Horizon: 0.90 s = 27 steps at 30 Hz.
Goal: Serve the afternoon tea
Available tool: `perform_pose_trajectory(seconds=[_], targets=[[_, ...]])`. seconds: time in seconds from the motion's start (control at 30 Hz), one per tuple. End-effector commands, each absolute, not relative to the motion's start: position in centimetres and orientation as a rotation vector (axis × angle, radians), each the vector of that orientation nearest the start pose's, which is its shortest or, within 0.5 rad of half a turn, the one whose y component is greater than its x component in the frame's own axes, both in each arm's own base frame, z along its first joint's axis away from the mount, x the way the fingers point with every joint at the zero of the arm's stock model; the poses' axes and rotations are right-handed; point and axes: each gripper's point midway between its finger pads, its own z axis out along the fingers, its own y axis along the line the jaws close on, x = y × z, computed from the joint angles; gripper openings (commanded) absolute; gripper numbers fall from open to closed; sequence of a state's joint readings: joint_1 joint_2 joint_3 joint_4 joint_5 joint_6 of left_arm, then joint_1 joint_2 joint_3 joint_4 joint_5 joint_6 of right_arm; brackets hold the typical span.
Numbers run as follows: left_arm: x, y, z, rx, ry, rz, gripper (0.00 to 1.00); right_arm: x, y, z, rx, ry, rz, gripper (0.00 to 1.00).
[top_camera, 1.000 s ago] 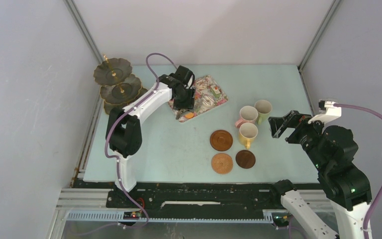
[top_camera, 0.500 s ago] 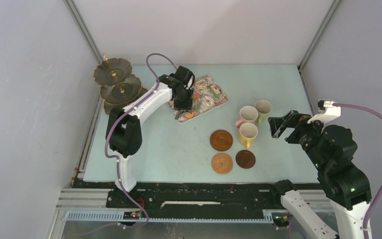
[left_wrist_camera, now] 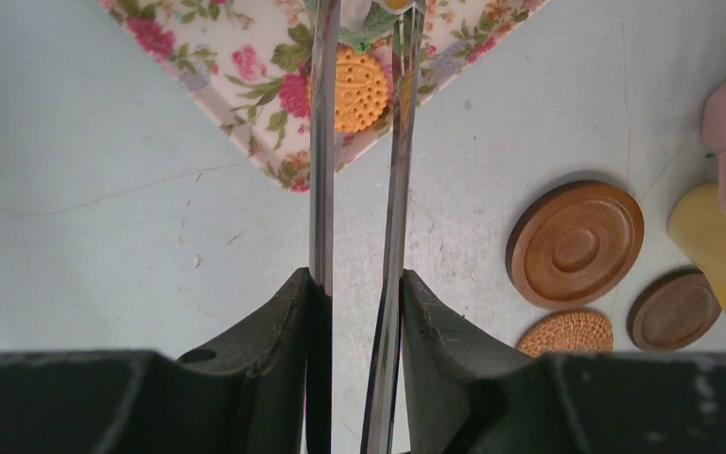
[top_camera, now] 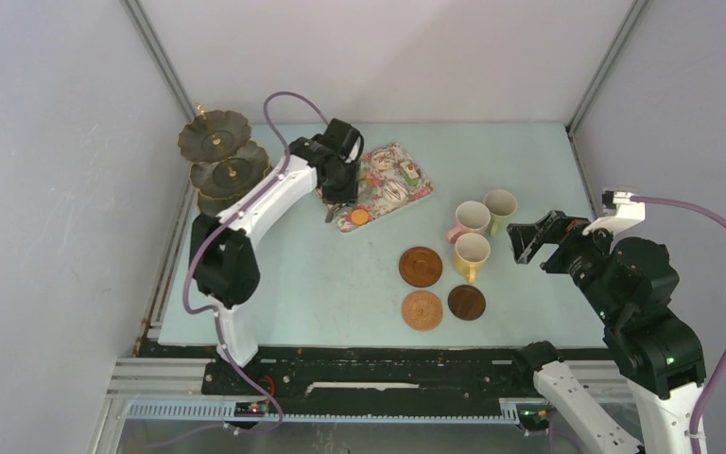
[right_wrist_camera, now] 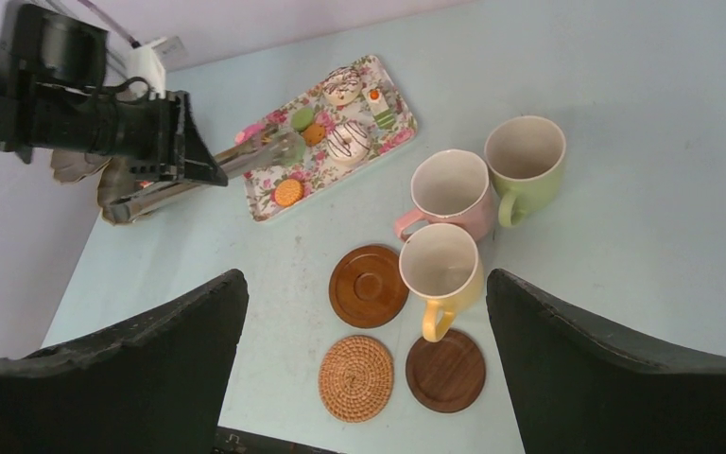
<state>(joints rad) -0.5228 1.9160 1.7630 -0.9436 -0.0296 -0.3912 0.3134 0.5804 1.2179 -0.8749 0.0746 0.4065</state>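
Left jaws, run from my remote desk, are closed on the long metal tongs [left_wrist_camera: 321, 189], pressing both blades inward. The tong tips reach over the flowered rectangular tray [left_wrist_camera: 246, 95], past a round orange biscuit [left_wrist_camera: 359, 87] to a green macaron [right_wrist_camera: 302, 119]; I cannot tell whether they pinch it. Small iced toy cakes [right_wrist_camera: 348, 140] lie on the tray. A dark scalloped three-tier stand [top_camera: 217, 161] sits at the far left edge of the pale blue counter [top_camera: 340, 274]. Right jaws gape wide, holding nothing, to the right of the yellow mug [right_wrist_camera: 440, 270], pink mug [right_wrist_camera: 449, 184] and green mug [right_wrist_camera: 526, 151]. The mugs cluster just beside three round brown coasters [right_wrist_camera: 369, 286].
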Motion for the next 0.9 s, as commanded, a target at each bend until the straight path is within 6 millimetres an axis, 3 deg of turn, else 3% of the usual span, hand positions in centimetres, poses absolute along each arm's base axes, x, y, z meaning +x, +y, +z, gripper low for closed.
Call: perform_pose_trajectory(seconds=[0.0,0.23,0.53,0.7,0.87], targets=[[36.0,-20.2,20.3,0.105,2.552,-0.264,0.26,18.5,6.7,36.5,0.1,1.799,0.459,1.0],[30.9,-14.3,20.6,-0.029,2.554,-0.194,0.27,18.4,7.8,36.6,0.062,1.805,0.509,1.0],[25.0,-5.1,18.5,-0.33,2.557,-0.094,0.28,18.3,8.9,36.7,0.002,1.807,0.538,1.0],[23.6,-0.7,18.2,-0.516,2.516,-0.061,0.28,18.2,9.4,36.5,-0.019,1.818,0.557,1.0],[23.5,3.1,17.4,-0.7,2.484,-0.066,0.27,19.0,9.3,36.3,0.001,1.818,0.532,1.0]])
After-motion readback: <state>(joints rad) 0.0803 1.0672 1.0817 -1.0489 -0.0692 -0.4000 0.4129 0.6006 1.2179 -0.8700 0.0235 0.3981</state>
